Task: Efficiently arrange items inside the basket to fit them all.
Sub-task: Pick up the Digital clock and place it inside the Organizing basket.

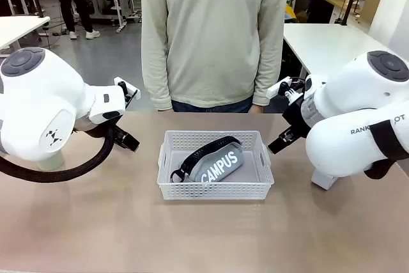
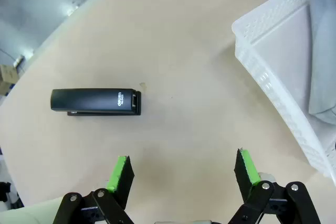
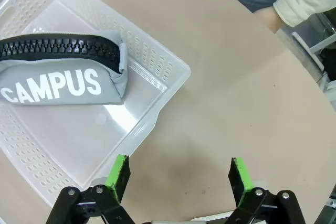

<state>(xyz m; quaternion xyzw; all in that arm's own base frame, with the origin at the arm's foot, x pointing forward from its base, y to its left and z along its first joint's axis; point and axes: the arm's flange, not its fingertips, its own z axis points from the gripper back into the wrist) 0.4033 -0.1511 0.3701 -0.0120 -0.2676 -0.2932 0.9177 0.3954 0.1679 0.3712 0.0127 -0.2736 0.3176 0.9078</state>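
So far only the pouch (image 1: 217, 163) lies in the basket (image 1: 214, 191); the stapler (image 2: 96, 101) waits outside on the desk (image 1: 96, 222), probably next. Both the left end effector (image 2: 184, 169) and the right end effector (image 3: 178, 174) gape wide, empty.

A grey CAMPUS pouch (image 1: 220, 164) lies diagonally in the white basket (image 1: 214, 191) (black stapler (image 2: 96, 101) flat outside it)
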